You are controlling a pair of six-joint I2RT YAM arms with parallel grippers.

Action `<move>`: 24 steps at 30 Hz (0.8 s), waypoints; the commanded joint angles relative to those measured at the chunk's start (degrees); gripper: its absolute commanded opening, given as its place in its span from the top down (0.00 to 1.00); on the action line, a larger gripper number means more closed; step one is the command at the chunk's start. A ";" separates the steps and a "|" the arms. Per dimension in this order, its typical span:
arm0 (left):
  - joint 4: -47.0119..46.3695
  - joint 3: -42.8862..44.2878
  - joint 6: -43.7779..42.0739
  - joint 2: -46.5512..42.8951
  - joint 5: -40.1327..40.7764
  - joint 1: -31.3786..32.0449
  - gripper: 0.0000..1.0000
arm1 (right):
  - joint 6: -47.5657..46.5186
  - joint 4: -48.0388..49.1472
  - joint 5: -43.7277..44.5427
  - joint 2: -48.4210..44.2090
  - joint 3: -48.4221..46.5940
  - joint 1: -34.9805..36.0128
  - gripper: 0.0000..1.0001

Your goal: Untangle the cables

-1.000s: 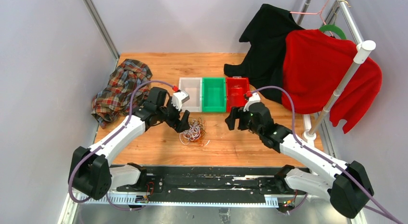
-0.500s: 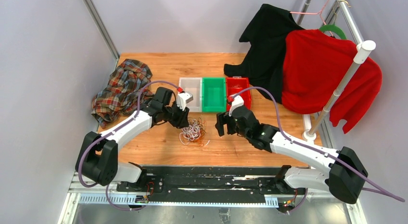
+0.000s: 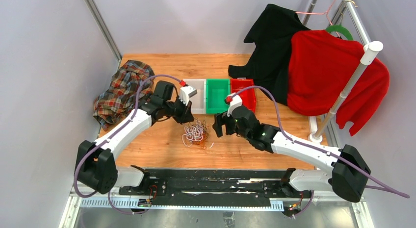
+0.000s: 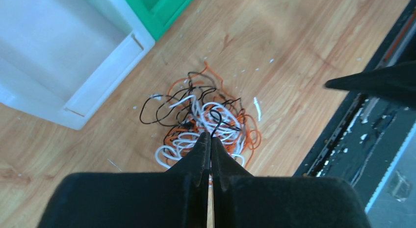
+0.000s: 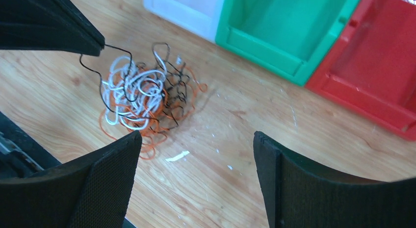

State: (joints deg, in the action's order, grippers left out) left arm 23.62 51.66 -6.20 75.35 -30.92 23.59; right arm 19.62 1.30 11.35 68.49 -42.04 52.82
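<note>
A tangle of white, orange and black cables (image 3: 196, 133) (image 4: 203, 119) (image 5: 142, 98) lies on the wooden table. My left gripper (image 3: 189, 118) (image 4: 211, 136) is shut on a loop of the black cable (image 4: 216, 121) (image 5: 93, 61) at the tangle's upper left, and that loop rises to its tips. My right gripper (image 3: 217, 126) (image 5: 196, 137) stands wide open just right of the tangle, nothing between its fingers (image 5: 115, 162).
White bin (image 3: 195, 84), green bin (image 3: 218, 110) and red bin (image 3: 242, 82) stand in a row behind the tangle. A plaid cloth (image 3: 122, 88) lies at the far left. Black and red garments (image 3: 324, 71) hang on a rack at the right. Small white scraps (image 5: 177, 156) dot the wood.
The left gripper has closed on the black cable loop and shifted up toward the white bin. The right arm has moved left, close to the tangle, still open.
</note>
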 commanded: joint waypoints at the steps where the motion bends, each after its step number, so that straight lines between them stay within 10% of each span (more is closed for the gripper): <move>1: 6.96 5.86 -0.06 -4.26 -4.06 0.49 0.99 | -0.94 4.79 -1.99 1.88 -4.45 1.48 0.16; 24: 20.63 21.31 4.38 -10.69 -9.02 0.53 0.99 | -0.57 20.51 2.77 22.55 -15.72 5.55 0.17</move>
State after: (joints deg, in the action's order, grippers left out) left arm 42.35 68.47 -4.14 66.11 -35.88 23.51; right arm 18.33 17.15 11.62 87.90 -56.21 57.39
